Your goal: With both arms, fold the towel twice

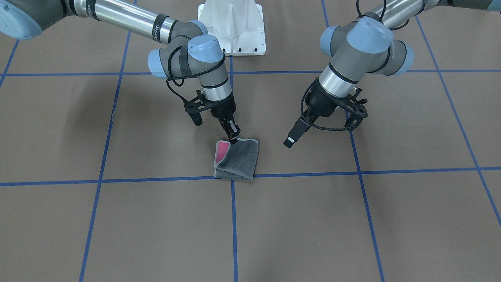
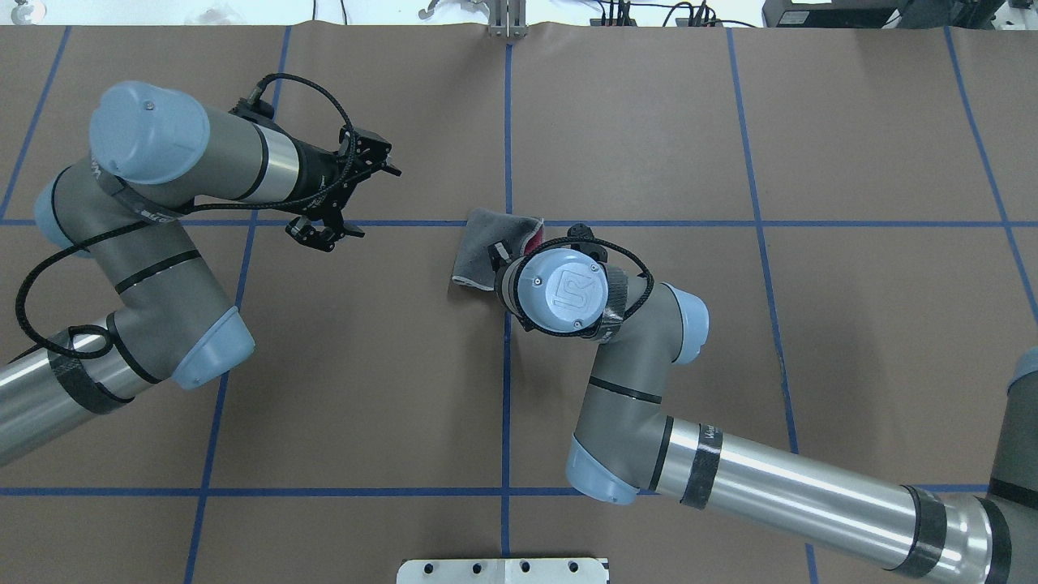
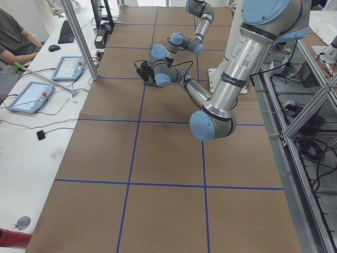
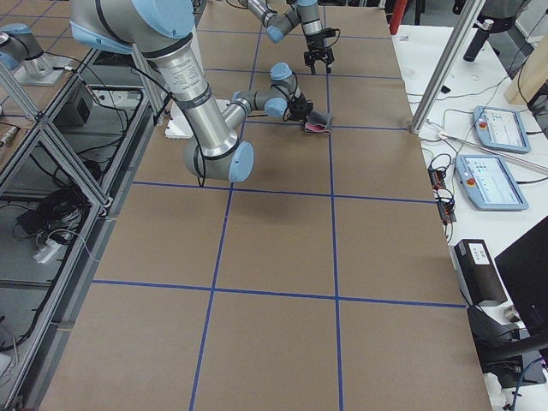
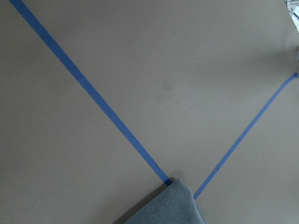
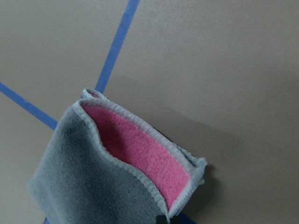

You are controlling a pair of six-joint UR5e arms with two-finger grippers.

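The towel point(image 1: 238, 160) lies folded on the brown table where two blue tape lines cross, dark grey face out, with pink showing inside its open edge point(image 6: 140, 154). It also shows in the overhead view point(image 2: 478, 251) and as a grey corner in the left wrist view point(image 5: 173, 207). My right gripper point(image 1: 233, 138) is shut on the towel's upper edge at the corner nearest the robot and holds that edge slightly raised. In the overhead view its own wrist hides it. My left gripper point(image 1: 289, 141) hangs above the table, apart from the towel, empty and seemingly open point(image 2: 389, 162).
The white pedestal base point(image 1: 235, 27) stands at the robot's side of the table. Blue tape lines point(image 1: 233, 219) mark a grid on the brown paper. Tablets point(image 3: 29, 97) and a seated operator point(image 3: 13, 34) are beyond the far edge, by an aluminium post point(image 3: 79, 37).
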